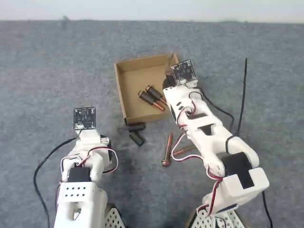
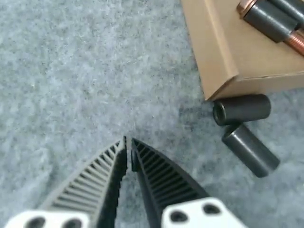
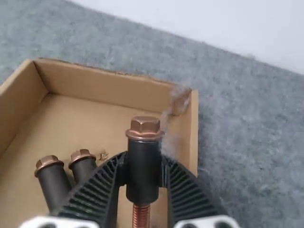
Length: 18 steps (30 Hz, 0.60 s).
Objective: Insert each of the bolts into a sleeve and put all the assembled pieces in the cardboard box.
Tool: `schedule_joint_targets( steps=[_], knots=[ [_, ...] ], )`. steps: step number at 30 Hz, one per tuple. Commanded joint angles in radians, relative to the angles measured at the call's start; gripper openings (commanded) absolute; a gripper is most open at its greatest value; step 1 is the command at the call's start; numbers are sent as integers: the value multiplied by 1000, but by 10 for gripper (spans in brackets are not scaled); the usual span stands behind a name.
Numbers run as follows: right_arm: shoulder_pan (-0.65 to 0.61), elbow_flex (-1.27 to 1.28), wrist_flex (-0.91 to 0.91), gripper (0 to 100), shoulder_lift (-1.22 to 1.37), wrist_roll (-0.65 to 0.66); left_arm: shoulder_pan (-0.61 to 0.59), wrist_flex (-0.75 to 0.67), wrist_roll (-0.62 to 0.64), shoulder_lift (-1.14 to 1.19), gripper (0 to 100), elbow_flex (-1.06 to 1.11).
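Note:
In the right wrist view my right gripper (image 3: 143, 164) is shut on an assembled piece (image 3: 142, 175), a copper bolt in a black sleeve, held upright over the cardboard box (image 3: 104, 85) near its right wall. Two assembled pieces (image 3: 66, 173) lie inside the box (image 1: 135, 71). My left gripper (image 2: 128, 142) is shut and holds nothing, low over the carpet beside the box corner (image 2: 223, 61). Two loose black sleeves (image 2: 241, 109) (image 2: 250, 150) lie just outside the box's front edge. Two bare bolts (image 1: 167, 149) (image 1: 183, 151) lie on the carpet partly under the right arm (image 1: 199, 123).
Grey carpet covers the table, with open room to the left of the box. A black cable (image 1: 243, 95) runs along the right side. A pale wall edge (image 1: 152, 9) bounds the far side.

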Motion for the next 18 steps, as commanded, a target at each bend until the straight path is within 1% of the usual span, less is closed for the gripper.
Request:
schedule_joint_targets(
  steps=[1,7,15,18],
  knots=[
    [5,-114,93,6,-19,12,-9,3,-8,5,11,-56],
    [5,-183,288,6,-19,12,-11,3,-8,5,11,-56],
    [4,-281,472,6,-15,12,-12,3,-8,5,11,-56],
    [-12,-353,539,6,38,12,-12,3,-8,5,11,-56]
  ],
)
